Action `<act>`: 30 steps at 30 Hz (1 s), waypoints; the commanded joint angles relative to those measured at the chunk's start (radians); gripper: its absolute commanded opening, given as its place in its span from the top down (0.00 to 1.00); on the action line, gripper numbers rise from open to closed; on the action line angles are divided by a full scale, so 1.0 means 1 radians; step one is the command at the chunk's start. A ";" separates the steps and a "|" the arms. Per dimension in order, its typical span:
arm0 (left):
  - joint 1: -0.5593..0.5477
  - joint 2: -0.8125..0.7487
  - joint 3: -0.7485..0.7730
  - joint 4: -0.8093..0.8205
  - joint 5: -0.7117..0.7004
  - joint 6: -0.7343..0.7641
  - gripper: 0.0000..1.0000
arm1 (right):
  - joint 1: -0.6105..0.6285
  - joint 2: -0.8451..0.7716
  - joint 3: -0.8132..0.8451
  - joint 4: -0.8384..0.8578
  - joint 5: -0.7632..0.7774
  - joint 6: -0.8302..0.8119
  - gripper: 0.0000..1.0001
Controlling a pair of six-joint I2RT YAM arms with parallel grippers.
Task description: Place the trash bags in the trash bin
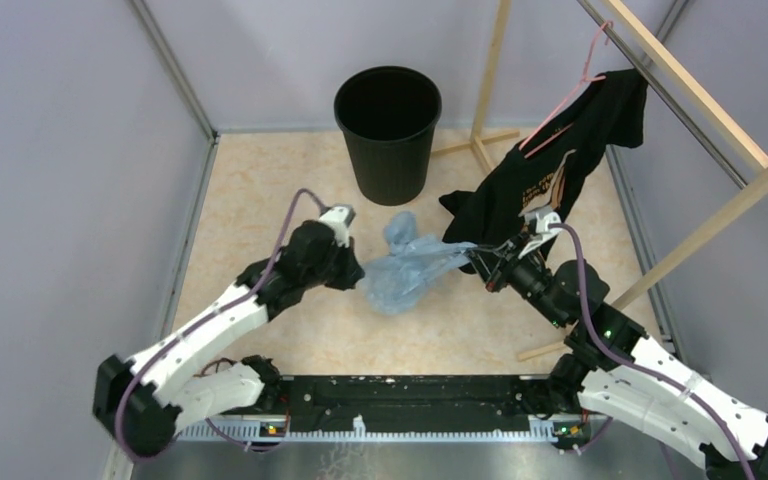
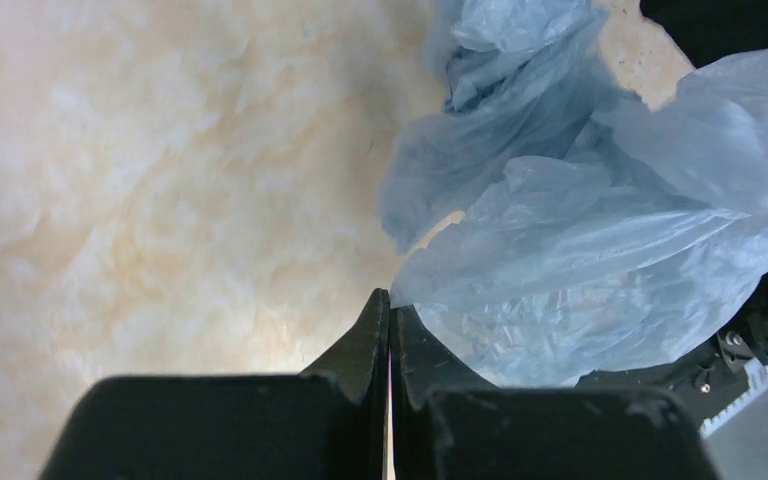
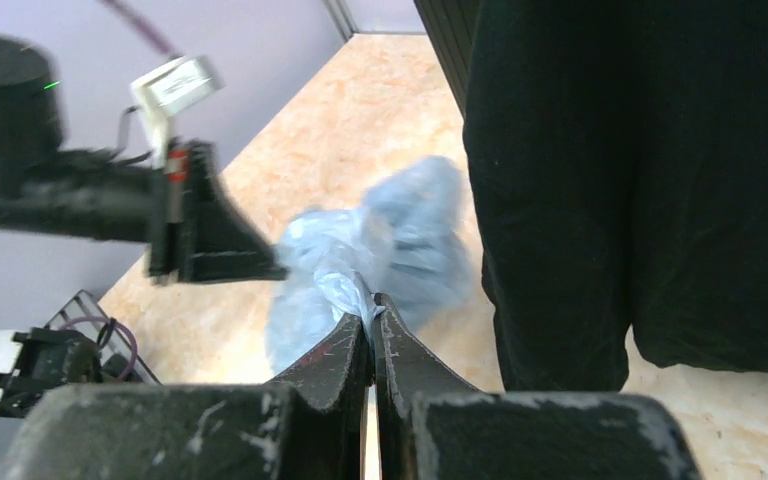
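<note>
Just short of the trash bin (image 1: 387, 130), left hand (image 1: 360, 270) and right hand (image 1: 469, 250) each pinch the trash bags (image 1: 402, 275), seemingly to lift them in together.

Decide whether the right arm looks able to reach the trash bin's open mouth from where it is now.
Probably yes. The trash bin stands upright, just beyond the blue trash bag that the right gripper pinches; the hanging black T-shirt beside the arm might brush it.

The trash bag (image 3: 410, 230) shows blurred in the right wrist view.
</note>
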 commanded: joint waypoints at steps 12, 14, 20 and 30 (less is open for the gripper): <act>0.000 -0.802 -0.514 0.251 0.316 -0.325 1.00 | -0.003 -0.014 -0.054 -0.052 0.083 0.027 1.00; 0.000 -0.850 -0.523 0.324 0.386 -0.364 1.00 | -0.004 0.014 -0.070 -0.029 0.025 0.028 1.00; 0.000 -0.868 -0.361 0.300 0.371 -0.347 1.00 | -0.004 0.133 -0.060 0.007 -0.096 0.001 1.00; 0.000 -0.755 0.023 0.129 0.316 -0.285 1.00 | -0.003 0.280 -0.012 -0.030 0.102 0.062 1.00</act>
